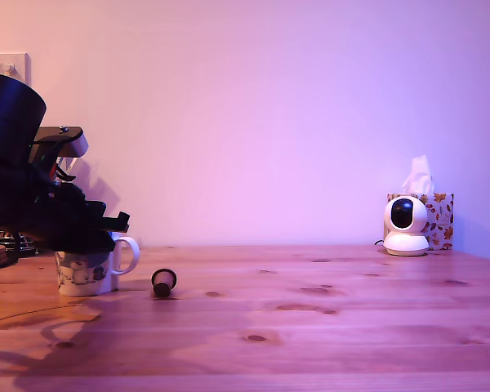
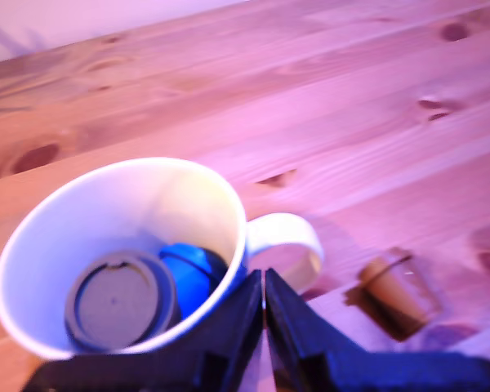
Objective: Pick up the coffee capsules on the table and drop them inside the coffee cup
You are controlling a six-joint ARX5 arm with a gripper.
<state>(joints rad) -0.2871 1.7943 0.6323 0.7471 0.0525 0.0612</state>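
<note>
two capsules in the cup, one on the table

i saw the black gripper (image 2: 265, 327) with its fingers pressed together, empty, just above the rim of the white ceramic mug (image 2: 57, 237). inside lay a dark grey capsule (image 2: 118, 298) touching a blue capsule (image 2: 188, 273). a brown capsule (image 2: 396, 294) lay on its side on the wooden table (image 2: 351, 106), near the mug's handle.
</note>
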